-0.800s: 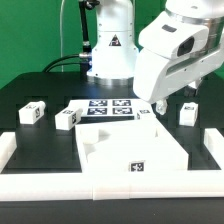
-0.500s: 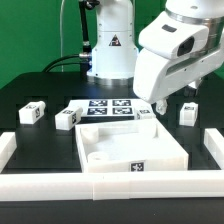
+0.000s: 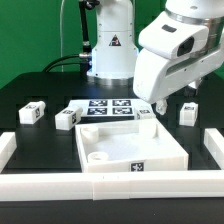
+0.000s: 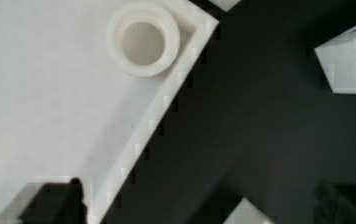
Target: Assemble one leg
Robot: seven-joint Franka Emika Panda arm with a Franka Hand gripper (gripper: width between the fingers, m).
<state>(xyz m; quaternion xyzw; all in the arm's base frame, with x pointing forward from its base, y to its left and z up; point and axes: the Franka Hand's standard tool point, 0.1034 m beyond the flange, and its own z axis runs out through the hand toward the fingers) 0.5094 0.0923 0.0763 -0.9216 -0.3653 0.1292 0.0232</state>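
Exterior view, from its left to its right:
- The left rail (image 3: 8, 148) of the white fence sat at the table edge.
- Left leg (image 3: 33, 113) and second leg (image 3: 66, 118) stood on the black table (image 3: 40, 135), near each other but not touching, with their tags facing the camera.
- The marker board (image 3: 108, 107) lay flat behind the square panel (image 3: 150, 150). The panel's front edge sat just beside the front rail (image 3: 60, 186).
- A small white block (image 3: 145, 112) sat at the marker board's right end, partly hidden by the arm (image 3: 170, 60).
- The arm hung over the panel's far right corner.
- Right leg (image 3: 187, 113) stood to the exterior view's right of the arm, clear of both the panel and the right rail (image 3: 212, 142).

Wrist view, blurred:
- The gripper (image 4: 196, 200) had its two dark fingers (image 4: 47, 200) well apart with just the tip of a pale piece showing between them, so the jaws were wide and held no leg.
- Below it were the panel edge with a corner socket (image 4: 145, 42), a strip of bare table, and one pale piece (image 4: 353, 65) off to the side. I couldn't tell which leg that was.

Open room: bare table lay between the panel and both side rails, and between second leg and the panel.
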